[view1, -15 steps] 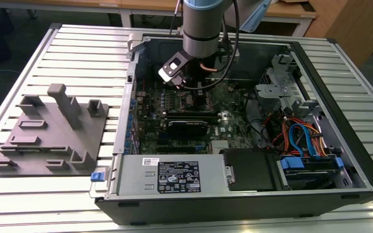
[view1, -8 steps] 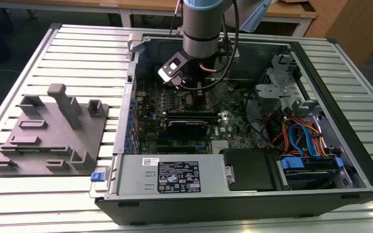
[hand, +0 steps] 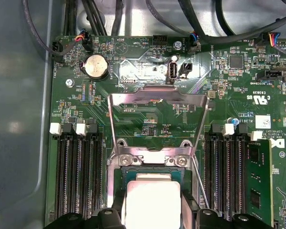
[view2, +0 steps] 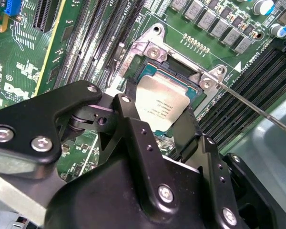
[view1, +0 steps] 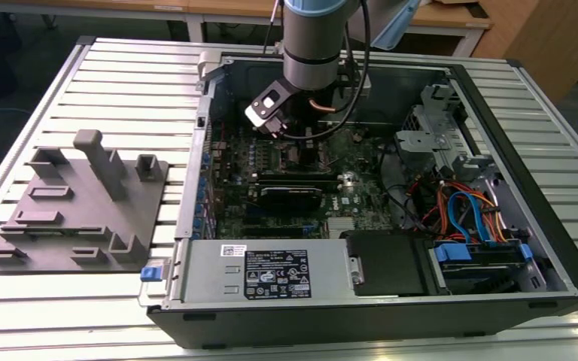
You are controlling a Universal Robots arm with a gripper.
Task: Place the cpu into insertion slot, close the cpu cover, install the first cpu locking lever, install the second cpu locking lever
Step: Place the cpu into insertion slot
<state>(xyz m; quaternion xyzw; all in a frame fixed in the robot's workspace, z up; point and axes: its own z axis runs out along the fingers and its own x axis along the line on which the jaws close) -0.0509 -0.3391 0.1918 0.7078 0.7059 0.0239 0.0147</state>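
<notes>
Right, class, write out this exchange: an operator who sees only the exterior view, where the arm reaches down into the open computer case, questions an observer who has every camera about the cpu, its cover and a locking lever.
Operator: What is held down there?
Observer: In the second wrist view the cpu sits over the insertion slot, between the fingers of the gripper.
Operator: Is anything shut over it yet?
Observer: No. In the first wrist view the cpu cover is swung open, off the slot.
Operator: And the latching?
Observer: In the second wrist view a thin locking lever stands raised beside the slot, not hooked down.
</notes>
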